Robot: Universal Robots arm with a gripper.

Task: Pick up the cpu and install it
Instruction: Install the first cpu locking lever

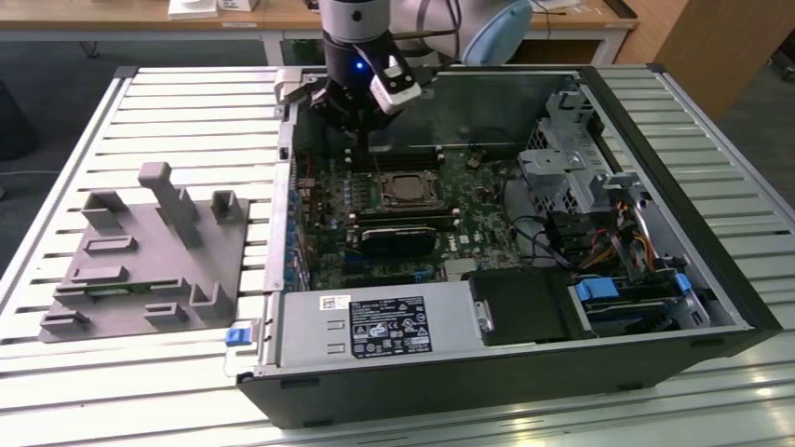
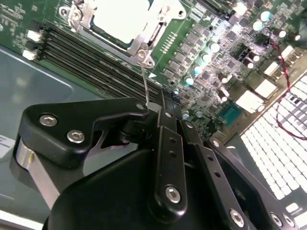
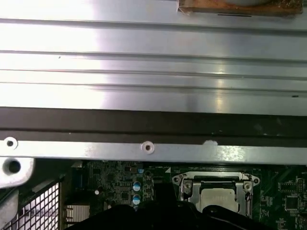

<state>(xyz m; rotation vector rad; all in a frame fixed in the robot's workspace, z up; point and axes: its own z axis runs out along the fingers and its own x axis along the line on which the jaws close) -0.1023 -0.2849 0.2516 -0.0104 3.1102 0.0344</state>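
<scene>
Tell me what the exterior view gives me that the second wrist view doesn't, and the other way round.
Exterior view: the whole open computer case, the grey tray beside it at the exterior view's left, and the gripper hanging over the motherboard just beyond the socket. Second wrist view: the thin socket lever close up, standing by the black gripper body, and the long dark memory slots. Both: the cpu lying in its socket on the green motherboard.

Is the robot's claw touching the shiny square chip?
Apart. In the second wrist view the gripper sits beside the memory slots, while the cpu lies in its socket with board between.
</scene>
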